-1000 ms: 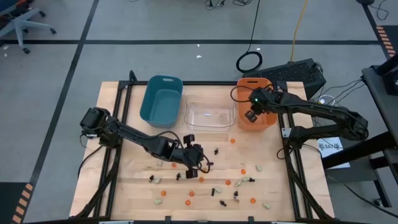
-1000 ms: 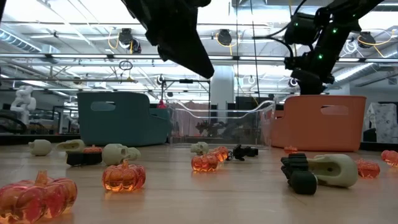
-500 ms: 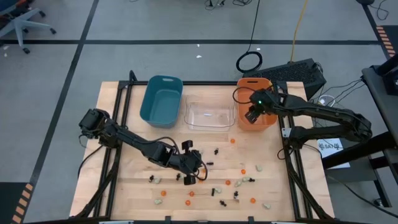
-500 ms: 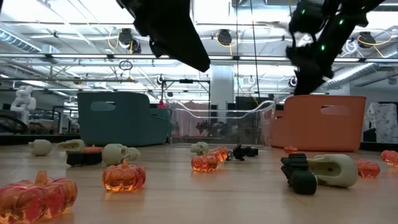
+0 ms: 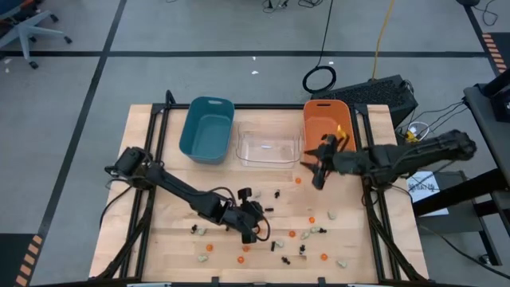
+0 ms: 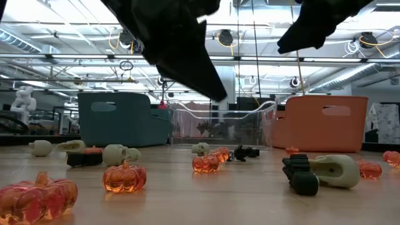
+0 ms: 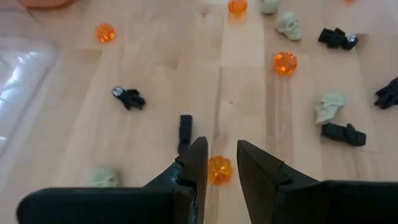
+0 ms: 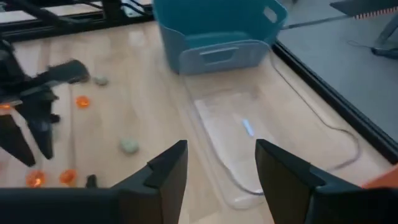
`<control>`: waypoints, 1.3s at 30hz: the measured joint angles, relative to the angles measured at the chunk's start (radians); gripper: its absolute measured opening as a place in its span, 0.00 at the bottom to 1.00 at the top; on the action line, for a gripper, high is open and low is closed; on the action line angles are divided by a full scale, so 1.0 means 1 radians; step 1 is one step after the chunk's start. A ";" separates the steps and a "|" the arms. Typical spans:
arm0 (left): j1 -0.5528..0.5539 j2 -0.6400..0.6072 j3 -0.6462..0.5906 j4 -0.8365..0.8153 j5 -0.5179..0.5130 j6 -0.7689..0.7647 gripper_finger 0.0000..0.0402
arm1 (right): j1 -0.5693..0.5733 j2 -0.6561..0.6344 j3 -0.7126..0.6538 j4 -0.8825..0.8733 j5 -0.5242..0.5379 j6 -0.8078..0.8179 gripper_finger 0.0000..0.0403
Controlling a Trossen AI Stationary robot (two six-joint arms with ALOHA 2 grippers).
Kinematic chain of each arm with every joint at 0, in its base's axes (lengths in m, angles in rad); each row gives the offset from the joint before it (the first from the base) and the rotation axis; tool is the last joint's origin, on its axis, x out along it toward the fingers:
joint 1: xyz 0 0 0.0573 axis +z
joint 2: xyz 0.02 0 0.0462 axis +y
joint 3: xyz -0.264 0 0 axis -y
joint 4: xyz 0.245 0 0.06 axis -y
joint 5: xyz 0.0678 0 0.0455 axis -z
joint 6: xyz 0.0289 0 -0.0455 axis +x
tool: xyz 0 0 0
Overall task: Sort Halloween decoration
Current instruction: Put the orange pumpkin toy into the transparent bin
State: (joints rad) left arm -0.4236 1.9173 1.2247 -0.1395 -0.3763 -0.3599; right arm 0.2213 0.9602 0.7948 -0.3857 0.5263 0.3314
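Small orange pumpkins, black spidery pieces and pale skulls lie scattered over the near half of the table [image 5: 279, 239]. My left gripper [image 5: 252, 229] is open and points down. In the left wrist view its fingertips [image 7: 221, 155] stand on either side of one orange pumpkin [image 7: 219, 169], which sits on the wood just beyond them. My right gripper [image 5: 319, 171] is open and holds nothing. It hangs over the table in front of the orange bin [image 5: 325, 131], and its wrist view [image 8: 221, 155] looks across the clear bin [image 8: 273, 143].
Three bins stand in a row at the far side: teal [image 5: 207, 127], clear [image 5: 268, 147] and orange. A black piece [image 7: 185, 129] and a pale skull [image 7: 102, 177] lie close to the left gripper. Bare wood shows between the bins and the trinkets.
My right gripper has left its place above the orange bin, swinging toward the near edge and up, and now hangs over the table in front of that bin. My left gripper has moved toward the near edge and lowered over an orange pumpkin.
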 joint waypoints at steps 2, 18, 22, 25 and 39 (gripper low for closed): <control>-0.007 0.013 0.000 -0.001 -0.001 -0.017 0.23 | 0.069 0.041 0.000 0.036 0.058 0.007 0.43; -0.034 0.057 0.001 0.000 -0.070 -0.019 0.54 | 0.334 0.352 0.000 0.278 0.154 -0.110 0.42; -0.030 0.099 0.001 0.026 -0.068 -0.026 0.54 | 0.362 0.401 0.000 0.288 0.154 -0.101 0.42; -0.030 0.119 0.000 0.055 -0.065 -0.036 0.54 | 0.371 0.428 0.000 0.309 0.154 -0.113 0.42; 0.007 0.172 0.001 0.087 -0.041 -0.108 0.54 | 0.370 0.434 0.000 0.307 0.161 -0.116 0.42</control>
State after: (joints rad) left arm -0.4163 2.0895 1.2259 -0.0527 -0.4168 -0.4681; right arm 0.5911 1.3941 0.7948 -0.0784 0.6868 0.2150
